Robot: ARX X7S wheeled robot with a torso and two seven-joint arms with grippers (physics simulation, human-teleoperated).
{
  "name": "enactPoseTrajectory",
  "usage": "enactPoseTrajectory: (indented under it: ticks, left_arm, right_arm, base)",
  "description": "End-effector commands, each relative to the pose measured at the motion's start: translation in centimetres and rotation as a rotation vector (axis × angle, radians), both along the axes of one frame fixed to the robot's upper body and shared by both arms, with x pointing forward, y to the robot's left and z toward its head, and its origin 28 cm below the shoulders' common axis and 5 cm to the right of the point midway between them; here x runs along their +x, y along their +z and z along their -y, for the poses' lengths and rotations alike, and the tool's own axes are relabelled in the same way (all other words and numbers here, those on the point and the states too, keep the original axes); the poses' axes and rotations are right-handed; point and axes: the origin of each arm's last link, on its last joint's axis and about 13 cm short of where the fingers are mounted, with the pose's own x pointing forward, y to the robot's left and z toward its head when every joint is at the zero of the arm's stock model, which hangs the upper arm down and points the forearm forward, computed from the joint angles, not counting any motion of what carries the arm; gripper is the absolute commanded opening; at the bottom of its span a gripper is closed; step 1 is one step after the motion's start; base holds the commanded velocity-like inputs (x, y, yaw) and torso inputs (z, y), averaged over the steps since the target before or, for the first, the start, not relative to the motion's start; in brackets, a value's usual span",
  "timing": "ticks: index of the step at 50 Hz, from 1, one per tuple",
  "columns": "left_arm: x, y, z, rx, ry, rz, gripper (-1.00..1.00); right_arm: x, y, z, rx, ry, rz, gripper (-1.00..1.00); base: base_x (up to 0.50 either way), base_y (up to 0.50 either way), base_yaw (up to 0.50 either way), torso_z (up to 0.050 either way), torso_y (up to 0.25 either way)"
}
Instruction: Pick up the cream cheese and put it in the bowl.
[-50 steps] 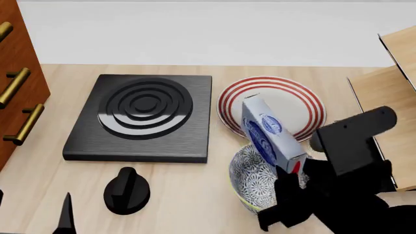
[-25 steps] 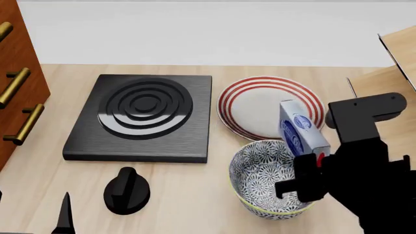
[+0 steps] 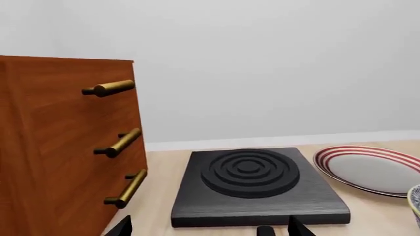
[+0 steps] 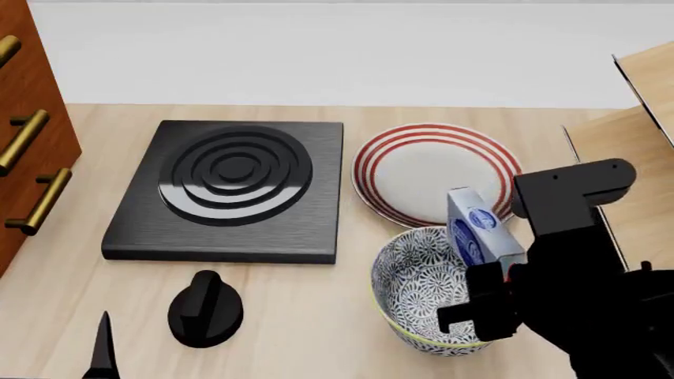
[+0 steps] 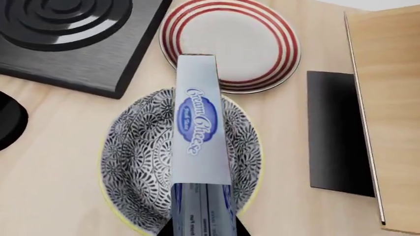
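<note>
The right gripper [image 4: 495,284] is clamped on the lower end of the cream cheese [image 4: 476,229], holding the box above the bowl [image 4: 413,276]. In the right wrist view the box [image 5: 198,142] lies lengthwise across the bowl's opening, its far end reaching the rim nearest the plate [image 5: 229,42]; whether it touches the bowl cannot be told. In the head view it stands tilted at the bowl's right side, logo face turned left.

The bowl [image 5: 131,162] sits on the wooden counter [image 4: 305,316], its patterned inside bare apart from the box hanging over it. The plate [image 4: 421,170], just behind the bowl, holds nothing. The black burner [image 4: 234,185] lies left of the plate, with a black knob [image 4: 205,309] in front of it.

Only two dark fingertips [image 3: 121,227] of the left gripper show at the edge of the left wrist view, standing wide apart with nothing between them, facing the burner [image 3: 253,184] and the drawer cabinet [image 3: 66,147].
</note>
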Motion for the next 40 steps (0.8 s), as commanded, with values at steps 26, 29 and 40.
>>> enactPoseTrajectory:
  ticks: [26,29,40]
  left_arm:
    - [-0.1,0.1,-0.1,0.006,0.015,0.012,1.0]
    - [-0.1,0.0,-0.1,0.006,0.015,0.01,1.0]
    - [-0.2,-0.1,-0.1,0.005,0.016,0.011,1.0]
  right_arm:
    - [0.8,-0.8,-1.1,-0.082,-0.045,-0.129,-1.0]
    - [0.8,-0.9,-1.2,-0.083,-0.042,-0.131,-1.0]
    - [1.3,-1.4,-1.7,-0.096,-0.039,-0.146,-1.0]
  base:
    - [0.0,0.0,0.0,0.0,0.001]
    - [0.0,0.0,0.0,0.0,0.0]
    - [0.0,0.0,0.0,0.0,0.0]
